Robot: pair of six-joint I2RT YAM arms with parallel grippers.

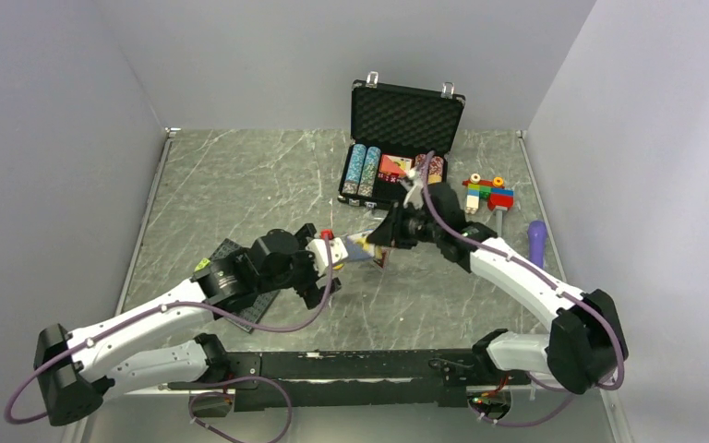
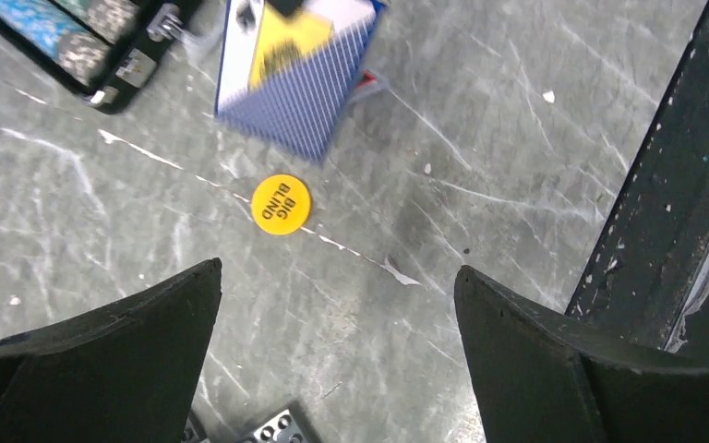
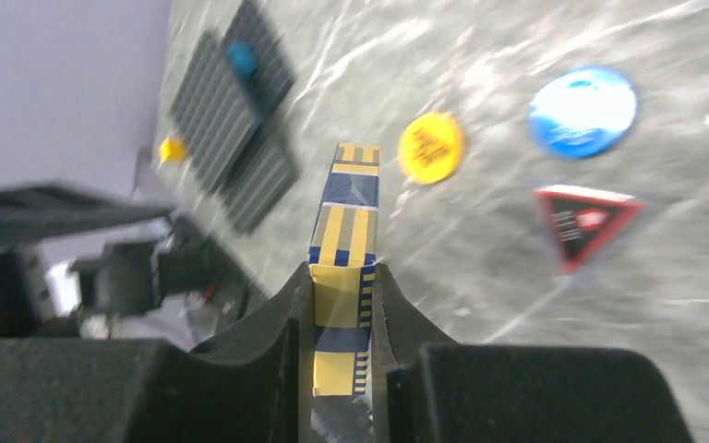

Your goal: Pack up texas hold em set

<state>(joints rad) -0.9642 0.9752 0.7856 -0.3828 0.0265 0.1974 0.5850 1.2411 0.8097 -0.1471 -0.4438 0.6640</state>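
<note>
One card deck [image 3: 343, 231], clenched edgewise in our right fingers [image 3: 263, 332] above the surface [image 1: 240, 185], our left fingers [image 2: 120, 346] spread empty just beside it; next, we judge, comes carrying it into the open briefcase [image 1: 406, 115] beyond.

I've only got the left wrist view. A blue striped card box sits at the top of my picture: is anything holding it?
Observer: Yes. The right gripper is shut on the card box, clamped across its thickness.
Operator: Where does the case stand?
Observer: The black case is open with its lid upright, just beyond the right gripper.
Operator: Any buttons out besides the yellow button?
Observer: Two: a blue round button and a red triangle button lie close beside it.
</note>
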